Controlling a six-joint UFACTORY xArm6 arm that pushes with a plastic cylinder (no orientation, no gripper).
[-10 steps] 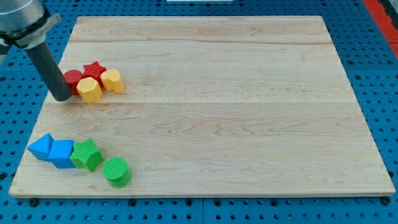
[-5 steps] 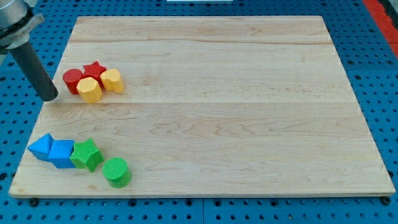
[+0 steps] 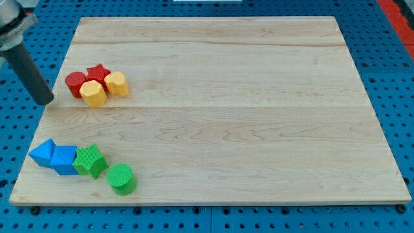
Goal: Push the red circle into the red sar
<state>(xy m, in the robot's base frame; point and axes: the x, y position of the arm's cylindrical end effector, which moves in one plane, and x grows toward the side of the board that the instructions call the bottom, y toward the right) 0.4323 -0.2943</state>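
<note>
While my tip (image 3: 45, 101) sits bare, clear of all blocks, the red circle (image 3: 76, 84) lies to its right, touching the red star (image 3: 98, 73).

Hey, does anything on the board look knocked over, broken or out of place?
Nothing stands out. The red circle sits by the red star with two yellow blocks; my tip is left of them, apart.

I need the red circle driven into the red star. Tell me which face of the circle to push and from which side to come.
Push the red circle on its face toward the view's left, moving toward the view's right and slightly up: the red star sits against its upper right. A yellow block touches its lower right, so keep off that. My tip is already at its left, apart from it.
</note>
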